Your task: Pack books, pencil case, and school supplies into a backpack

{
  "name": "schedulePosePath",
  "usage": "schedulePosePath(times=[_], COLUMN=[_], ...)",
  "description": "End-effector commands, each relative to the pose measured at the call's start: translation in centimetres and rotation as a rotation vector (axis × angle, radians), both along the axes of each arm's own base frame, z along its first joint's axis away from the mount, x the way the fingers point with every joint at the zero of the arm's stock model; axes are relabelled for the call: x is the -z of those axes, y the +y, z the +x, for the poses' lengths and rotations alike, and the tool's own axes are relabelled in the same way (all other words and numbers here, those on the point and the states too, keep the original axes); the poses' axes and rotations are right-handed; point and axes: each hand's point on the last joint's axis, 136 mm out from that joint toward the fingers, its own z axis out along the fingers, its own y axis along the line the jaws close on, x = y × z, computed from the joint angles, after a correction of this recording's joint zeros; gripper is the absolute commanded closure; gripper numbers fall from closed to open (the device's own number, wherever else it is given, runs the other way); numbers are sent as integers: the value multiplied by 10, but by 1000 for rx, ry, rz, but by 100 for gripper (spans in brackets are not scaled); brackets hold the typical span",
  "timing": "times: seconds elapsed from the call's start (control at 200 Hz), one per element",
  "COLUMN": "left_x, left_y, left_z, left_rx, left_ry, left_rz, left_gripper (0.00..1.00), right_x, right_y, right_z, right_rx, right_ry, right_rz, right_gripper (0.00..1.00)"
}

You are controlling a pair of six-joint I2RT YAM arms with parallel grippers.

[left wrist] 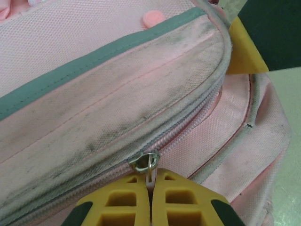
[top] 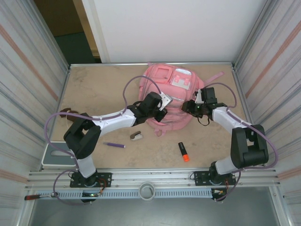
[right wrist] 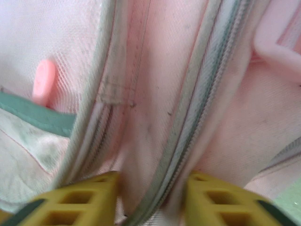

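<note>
The pink backpack (top: 170, 89) lies at the back middle of the table. My left gripper (top: 162, 112) is at its near left side, shut on the metal zip pull (left wrist: 149, 162) of a closed pocket zip; the yellow fingers (left wrist: 117, 202) meet on the pull's tab. My right gripper (top: 189, 107) is at the backpack's near right side, its jaws closing on a raised fold of pink fabric (right wrist: 155, 141) carrying a zip line. On the table lie the school supplies: a purple pen (top: 114, 145), an orange-and-black highlighter (top: 183, 152) and a small white-and-brown piece (top: 137, 136). The books and pencil case are out of view.
A brown object with a cord (top: 63, 112) sits at the left wall. A pale flat plate (top: 55, 157) lies by the left arm's base. Corrugated walls close in both sides, and bare table stretches left of the backpack.
</note>
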Motion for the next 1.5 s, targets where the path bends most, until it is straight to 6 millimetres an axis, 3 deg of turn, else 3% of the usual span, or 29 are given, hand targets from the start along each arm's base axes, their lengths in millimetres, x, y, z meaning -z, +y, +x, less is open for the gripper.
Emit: schedulePosePath(times=[0.0,0.165,0.426,0.571,0.716,0.877,0.982,1.142,1.498], left_x=[-9,-6,2,2,-4,-8,-12,-16,-5], left_y=[5,32,96,117,113,107,95,76,96], left_z=[-2,11,42,55,52,45,34,21,55], left_rx=[-4,-71,-223,-265,-228,-141,-31,79,4], left_ry=[-33,-83,-84,-61,-75,-116,-141,-136,-168], left_rz=[7,88,147,124,95,80,61,7,105], left_gripper=[100,100,100,100,100,100,100,100,100], right_x=[1,1,-2,-3,-10,-9,-6,-10,14], right_y=[-8,-27,-46,-45,-39,-54,-62,-59,-73], right_z=[14,9,0,2,10,11,11,22,24], right_rx=[45,68,64,30,-21,-48,-51,-74,-69], right_ry=[-46,-46,-35,-17,-21,7,30,30,102], right_rz=[-20,-61,-84,-84,-78,-198,-251,-245,-323], right_gripper=[83,100,100,100,100,100,100,100,100])
